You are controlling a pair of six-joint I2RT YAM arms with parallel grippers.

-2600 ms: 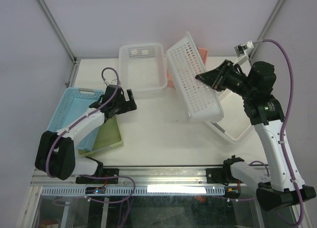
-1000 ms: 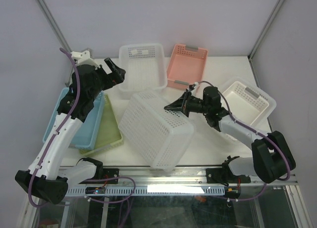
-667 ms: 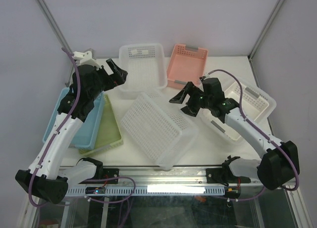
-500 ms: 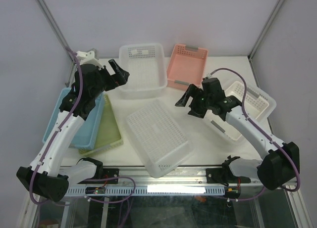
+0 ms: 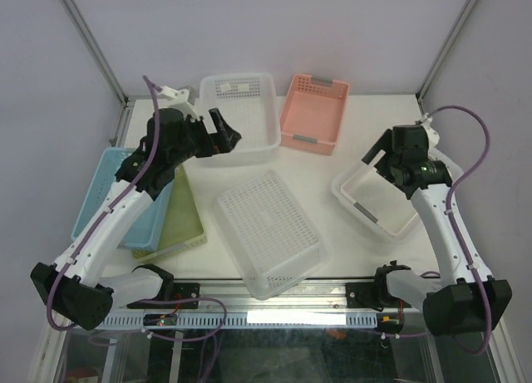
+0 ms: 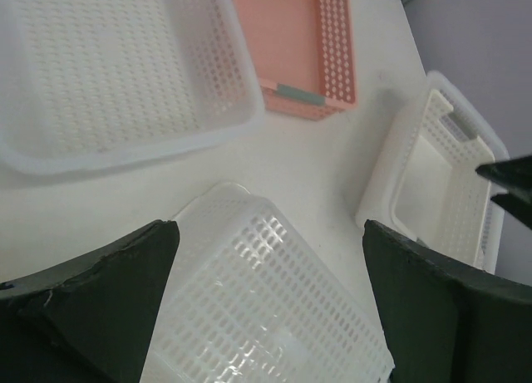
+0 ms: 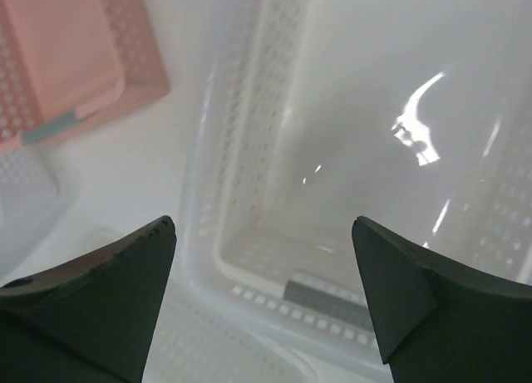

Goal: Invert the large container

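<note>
Right claw (image 7: 262, 225) hangs spread and empty above what seems a small white basket (image 5: 378, 202), left claw (image 5: 223, 134) also spread, large container (image 5: 268, 231) bottom-up on the surface (image 5: 249, 174).

We are seeing the large container (image 5: 270, 233) lying bottom-up at the front middle of the tabletop (image 5: 324, 171). Behind it, at the far edge, a wide basket (image 5: 239, 117) is sitting, with a smaller basket (image 5: 314, 115) just beside it on its right. To the right of the large container, apart from it, another basket (image 5: 382, 202) is resting near the tabletop's right edge. At the left edge a tray (image 5: 112, 192) is lying, with a second tray (image 5: 184, 221) touching its right side, between it and the large container.
</note>
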